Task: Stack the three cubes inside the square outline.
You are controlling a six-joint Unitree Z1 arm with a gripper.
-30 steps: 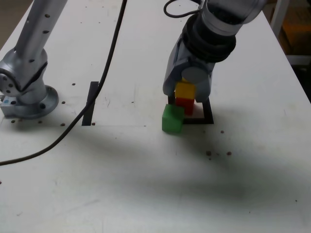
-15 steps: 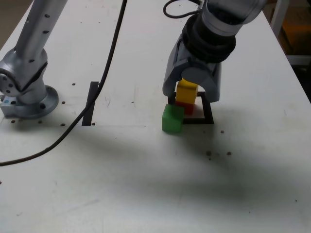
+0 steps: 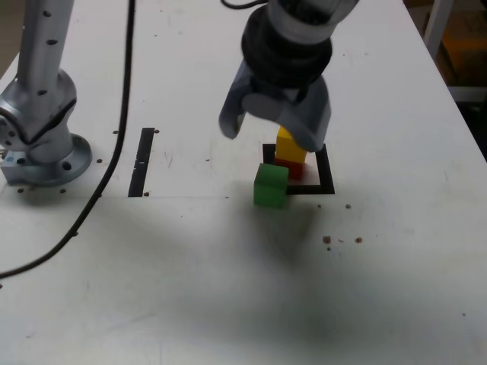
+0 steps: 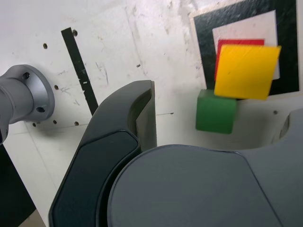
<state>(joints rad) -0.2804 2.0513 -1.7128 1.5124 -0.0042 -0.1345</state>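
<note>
A yellow cube (image 3: 290, 147) (image 4: 246, 71) sits on top of a red cube (image 3: 290, 168) (image 4: 239, 43), both inside the black square outline (image 3: 327, 179) (image 4: 203, 42). On the table just outside the outline's near corner lies a green cube (image 3: 270, 185) (image 4: 216, 112), beside the stack. My gripper (image 3: 275, 131) hangs open above the cubes, shifted toward the exterior view's left, with nothing between its fingers (image 4: 142, 118).
The arm's grey base (image 3: 42, 144) (image 4: 23, 97) stands at the exterior view's left with a black cable (image 3: 114, 144) trailing across the table. A straight black tape strip (image 3: 142, 161) (image 4: 79, 71) lies between the base and the outline.
The gripper opened, let go of the yellow cube on the red one, then rose and shifted toward the exterior view's left. The cubes stayed put.
</note>
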